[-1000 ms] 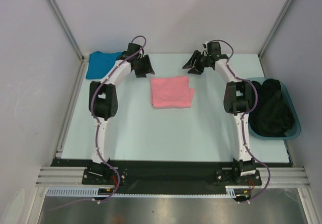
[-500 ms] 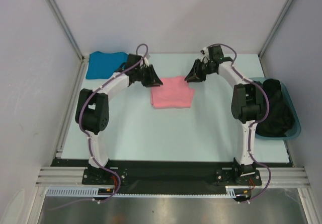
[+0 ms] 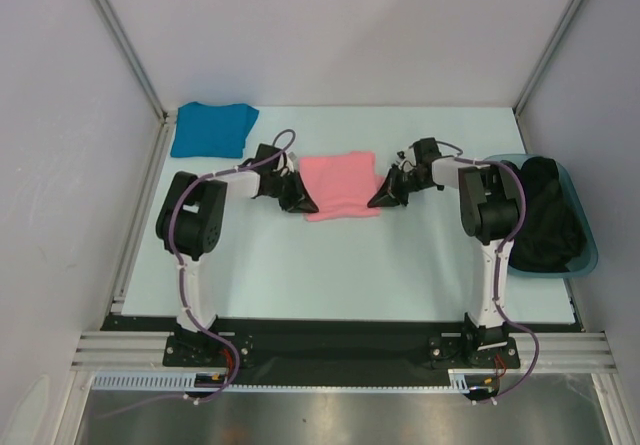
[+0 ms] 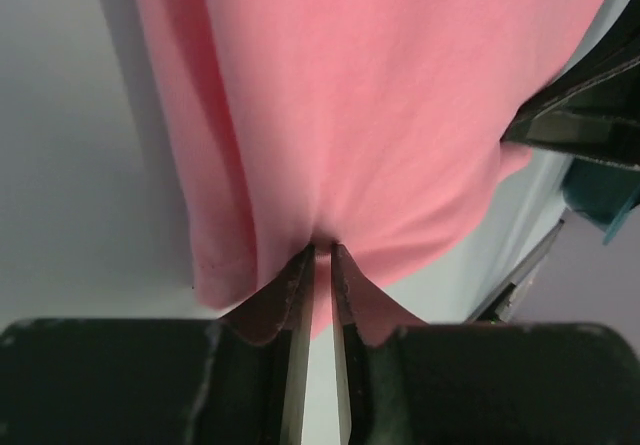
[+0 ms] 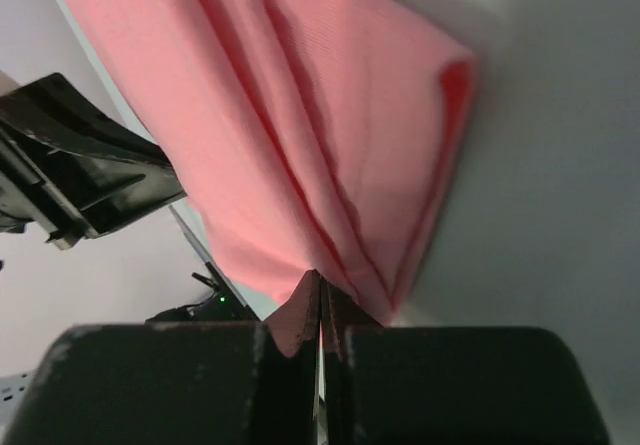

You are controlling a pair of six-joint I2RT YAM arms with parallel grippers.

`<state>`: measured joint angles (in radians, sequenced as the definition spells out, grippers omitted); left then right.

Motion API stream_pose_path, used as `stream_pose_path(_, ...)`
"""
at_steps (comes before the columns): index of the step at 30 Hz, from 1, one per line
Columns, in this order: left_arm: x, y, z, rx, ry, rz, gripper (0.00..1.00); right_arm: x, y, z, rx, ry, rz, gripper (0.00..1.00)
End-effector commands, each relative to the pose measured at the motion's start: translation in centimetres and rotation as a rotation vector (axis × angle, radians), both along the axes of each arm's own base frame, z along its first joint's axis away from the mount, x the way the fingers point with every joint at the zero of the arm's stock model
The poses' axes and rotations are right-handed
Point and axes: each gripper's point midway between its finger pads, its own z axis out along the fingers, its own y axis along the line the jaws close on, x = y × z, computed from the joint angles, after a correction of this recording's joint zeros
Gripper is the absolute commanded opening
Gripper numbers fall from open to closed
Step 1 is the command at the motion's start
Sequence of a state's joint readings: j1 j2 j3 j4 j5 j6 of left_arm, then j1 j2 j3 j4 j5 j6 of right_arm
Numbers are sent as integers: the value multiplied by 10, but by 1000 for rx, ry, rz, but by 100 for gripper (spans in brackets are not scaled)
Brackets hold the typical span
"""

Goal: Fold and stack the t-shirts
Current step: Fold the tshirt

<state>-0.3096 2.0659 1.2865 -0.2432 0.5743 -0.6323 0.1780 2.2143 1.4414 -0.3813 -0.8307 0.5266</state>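
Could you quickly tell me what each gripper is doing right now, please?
Left gripper: closed, pinching the pink t-shirt at its edge.
Right gripper: closed, pinching the pink t-shirt too.

A pale mint worktop (image 3: 330, 265) is boxed in by plain white walls: back wall (image 3: 340, 35), left wall (image 3: 60, 215) and right wall (image 3: 605, 165). Slanting aluminium posts (image 3: 120, 40) mark the far corners. A black strip (image 3: 330, 330) and an aluminium rail (image 3: 120, 350) edge the near side, with a brushed metal sheet (image 3: 340, 415) below. The light is soft and even.
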Motion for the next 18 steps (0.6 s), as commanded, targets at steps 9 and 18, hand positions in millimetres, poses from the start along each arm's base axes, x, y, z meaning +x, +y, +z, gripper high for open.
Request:
stream_pose_path(9,-37,28,14,115,-53,-93,22,-23,-22,20,-98,-88,25,0)
stream_pose_path(18,-45,58,77,210,-203,-69,33,-42,-17,63,-291,-233,132,15)
